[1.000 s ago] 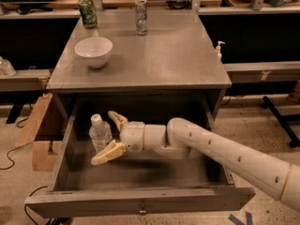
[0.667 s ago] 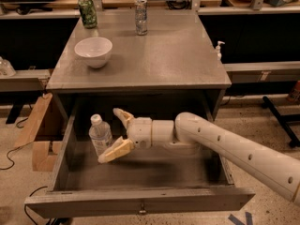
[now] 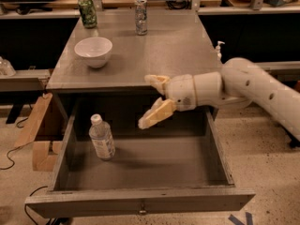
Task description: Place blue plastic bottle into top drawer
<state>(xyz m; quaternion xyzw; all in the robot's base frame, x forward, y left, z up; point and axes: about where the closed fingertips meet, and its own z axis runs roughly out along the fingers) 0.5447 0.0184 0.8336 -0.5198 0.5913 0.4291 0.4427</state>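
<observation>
Grey top drawer point(image 3: 140, 201) has its passenger now: the blue plastic bottle point(image 3: 101, 138) is standing upright on the drawer floor, over on the left side near the left wall. White cap is up and nothing is touching it. That's the big change from a second ago, when the pincer was down inside the drawer with its fingers either side of the bottle. Now the pincer point(image 3: 146, 101) has let go and backed out, up and to the right. It hangs at about the level of the bench point(image 3: 178, 46) front edge, well apart from the bottle. Its two tan fingers are spread wide, one up by the bench lip and one angled down over the drawer, with nothing between them.

So my read is the placing is basically done. Bottle's in, it stayed upright through the release, and the arm looks to be clearing out. Drawer is pulled well out, small knob point(image 3: 142, 212) at the front. Only thing I'd watch is that lower finger swinging back across, since a tall light bottle like that would probably go over easily.

Up on the bench the white bowl point(image 3: 93, 50), green can point(image 3: 87, 12) and silver can point(image 3: 140, 16) sit right where they were, untouched.
</observation>
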